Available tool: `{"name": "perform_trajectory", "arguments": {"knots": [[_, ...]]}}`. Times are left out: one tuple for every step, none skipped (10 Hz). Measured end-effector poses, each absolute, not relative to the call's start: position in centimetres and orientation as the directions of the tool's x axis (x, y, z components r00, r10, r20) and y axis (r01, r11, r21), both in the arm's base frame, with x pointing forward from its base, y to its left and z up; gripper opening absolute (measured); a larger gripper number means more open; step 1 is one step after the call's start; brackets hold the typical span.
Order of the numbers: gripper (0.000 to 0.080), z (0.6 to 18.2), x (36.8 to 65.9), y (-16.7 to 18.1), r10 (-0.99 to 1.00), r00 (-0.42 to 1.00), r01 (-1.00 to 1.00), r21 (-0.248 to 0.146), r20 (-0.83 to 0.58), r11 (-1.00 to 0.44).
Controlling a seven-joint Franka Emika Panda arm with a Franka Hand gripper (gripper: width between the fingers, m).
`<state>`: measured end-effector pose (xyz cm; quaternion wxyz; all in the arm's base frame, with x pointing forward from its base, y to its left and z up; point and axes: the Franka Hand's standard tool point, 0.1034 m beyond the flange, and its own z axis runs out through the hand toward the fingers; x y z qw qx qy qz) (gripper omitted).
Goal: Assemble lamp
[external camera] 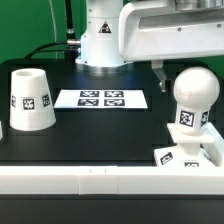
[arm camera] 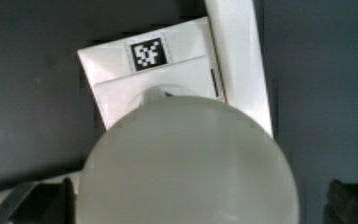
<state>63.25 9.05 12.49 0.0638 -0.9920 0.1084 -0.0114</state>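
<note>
The round white bulb [external camera: 192,98] stands upright on its neck on the flat square base [external camera: 172,156] at the exterior view's right, near the front. My gripper [external camera: 190,76] hangs over the bulb's top; one dark finger [external camera: 160,72] shows just to its left and the other is hidden. In the wrist view the bulb [arm camera: 185,160] fills the space between the gripper's [arm camera: 190,205] two fingers, with small gaps beside it, so the jaws stand open around it. The base [arm camera: 149,65] with its tag shows beyond the bulb. The cone shade [external camera: 30,98] stands alone at the left.
The marker board [external camera: 100,98] lies flat in the middle of the black table, in front of the robot's white pedestal [external camera: 100,40]. A white rail [external camera: 100,182] runs along the table's front edge, right beside the base; it also shows in the wrist view [arm camera: 240,50].
</note>
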Motion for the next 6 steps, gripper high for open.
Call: {"name": "perform_trajectory", "arguments": {"knots": [[0.0698,12.47,63.25,9.05,-0.187,0.982,-0.184,-0.129,0.012,-0.974],[0.0698,12.44,63.24,9.01,-0.097,0.995,-0.093,-0.127,0.024,-0.988],[0.0698,12.43,63.24,8.99,-0.03,0.999,-0.026,-0.125,0.032,-0.992],[0.0698,12.43,63.25,9.02,0.013,0.999,0.018,-0.118,0.038,-0.993],[0.0698,12.41,63.24,9.27,0.121,0.991,0.125,-0.087,0.052,-0.988],[0.0698,12.4,63.2,9.54,0.205,0.977,0.209,-0.069,0.057,-0.976]]}}
